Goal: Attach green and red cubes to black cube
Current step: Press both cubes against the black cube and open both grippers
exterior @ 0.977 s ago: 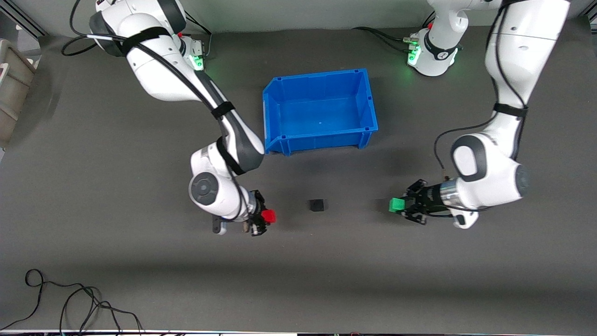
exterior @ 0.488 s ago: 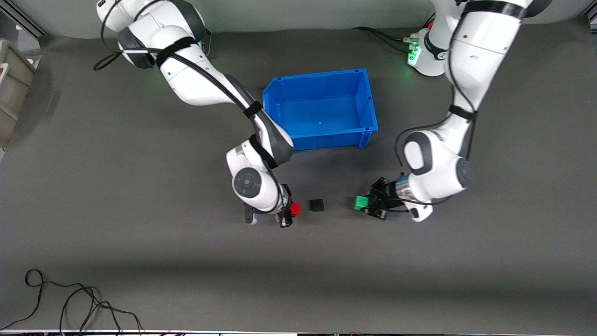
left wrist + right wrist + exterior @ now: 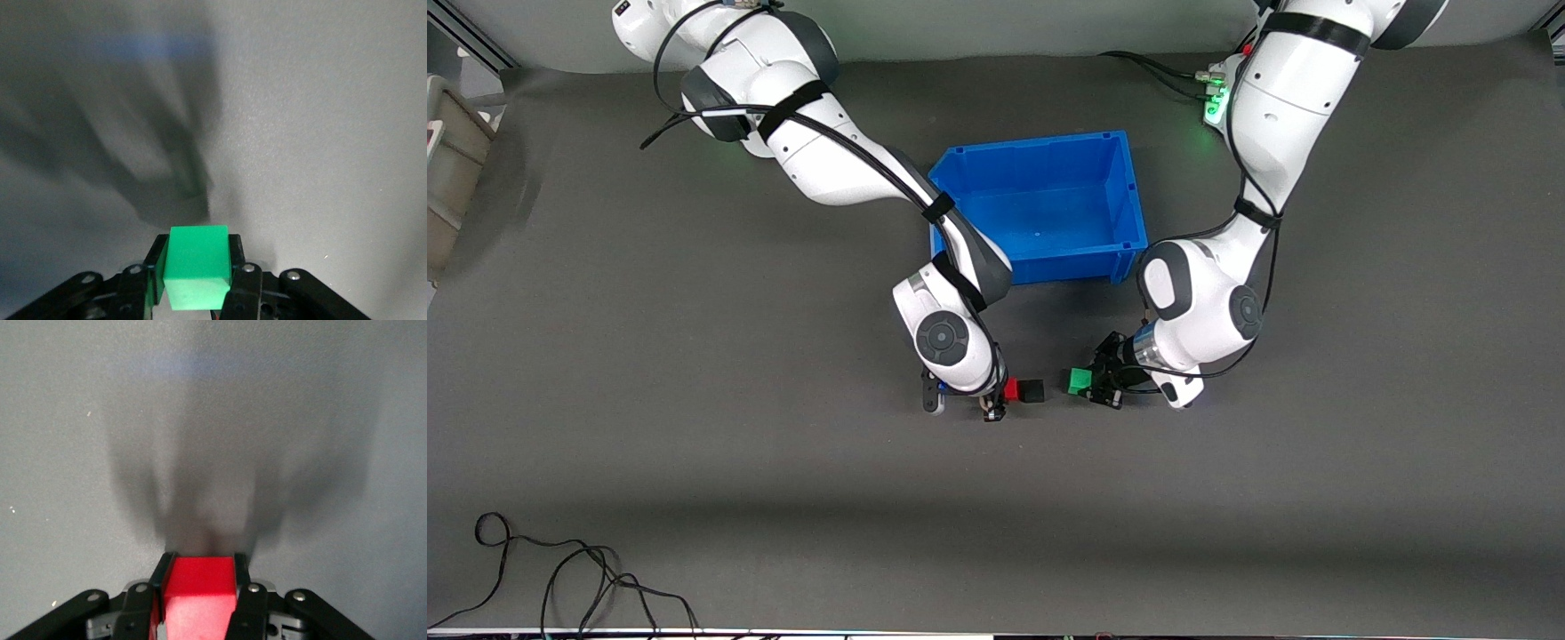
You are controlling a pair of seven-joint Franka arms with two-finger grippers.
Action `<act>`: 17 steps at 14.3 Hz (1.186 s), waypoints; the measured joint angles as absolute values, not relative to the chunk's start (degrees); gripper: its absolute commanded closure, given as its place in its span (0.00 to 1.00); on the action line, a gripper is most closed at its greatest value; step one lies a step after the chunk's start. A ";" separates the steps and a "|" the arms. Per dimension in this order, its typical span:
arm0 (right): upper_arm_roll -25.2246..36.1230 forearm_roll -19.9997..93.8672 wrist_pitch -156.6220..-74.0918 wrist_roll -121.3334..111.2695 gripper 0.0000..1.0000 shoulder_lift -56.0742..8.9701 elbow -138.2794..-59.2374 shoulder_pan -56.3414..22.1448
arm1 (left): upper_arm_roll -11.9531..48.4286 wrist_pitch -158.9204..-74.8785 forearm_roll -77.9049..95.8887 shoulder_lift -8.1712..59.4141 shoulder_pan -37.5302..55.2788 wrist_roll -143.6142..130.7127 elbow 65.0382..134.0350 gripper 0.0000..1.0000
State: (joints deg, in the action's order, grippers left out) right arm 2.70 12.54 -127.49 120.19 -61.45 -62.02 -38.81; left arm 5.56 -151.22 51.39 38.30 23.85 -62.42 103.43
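Your black cube [image 3: 1032, 391] sits on the dark table mat [image 3: 694, 400], nearer the front camera than the blue bin [image 3: 1040, 213], and it is the anchor for both joins. The red cube [image 3: 1011, 389] is clamped in the right gripper [image 3: 1000, 398] and now sits right against the black cube on the side toward the right arm's end of the table; from above they look to be touching, though you cannot confirm a seated joint. The green cube [image 3: 1080, 381] is pinched in the left gripper [image 3: 1096, 385] and is near the black cube toward the left arm's end, with a visible gap remaining. To do this well, keep the red side braced so the black cube cannot slide, then bring green in level and square, face to face, at the same height. Compared with a second ago, both arms have swung inward: red was well apart from the black cube and green much farther out; the black cube itself has not shifted.
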 measured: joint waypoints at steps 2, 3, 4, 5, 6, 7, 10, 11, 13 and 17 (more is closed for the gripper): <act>2.75 12.31 -128.02 120.39 1.00 -61.68 -61.87 -38.81 | 5.56 -151.24 51.39 39.14 24.25 -64.09 101.71 0.65; 2.75 12.30 -128.08 120.42 1.00 -61.75 -61.84 -38.81 | 5.56 -151.24 51.39 39.59 24.37 -64.68 100.97 0.64; 2.75 12.27 -128.15 120.44 1.00 -61.77 -61.82 -38.81 | 5.56 -151.24 51.39 39.94 24.43 -65.02 100.43 0.64; 2.75 12.25 -128.31 120.44 1.00 -61.81 -61.81 -38.81 | 5.56 -151.24 51.39 40.23 24.44 -65.16 100.12 0.64; 2.75 12.24 -128.47 120.45 1.00 -61.83 -61.81 -38.82 | 5.56 -151.24 51.39 40.56 24.46 -65.21 99.86 0.64; 2.76 12.23 -128.69 120.45 1.00 -61.86 -61.81 -38.85 | 5.56 -151.24 51.39 40.80 24.48 -65.25 99.77 0.64; 2.76 12.14 -129.40 120.50 1.00 -61.97 -61.80 -39.22 | 5.56 -151.24 51.40 41.60 24.73 -66.37 98.83 0.64; 2.76 12.13 -129.42 120.60 1.00 -61.98 -61.79 -39.35 | 5.57 -151.24 51.40 42.04 24.96 -66.95 98.23 0.64; 2.76 12.13 -129.49 120.85 1.00 -62.00 -61.75 -39.64 | 5.57 -151.24 51.39 42.73 25.45 -67.76 97.44 0.64; 2.90 12.09 -129.53 120.98 1.00 -62.20 -61.44 -39.71 | 5.55 -151.27 51.38 43.33 26.25 -69.30 97.03 0.63</act>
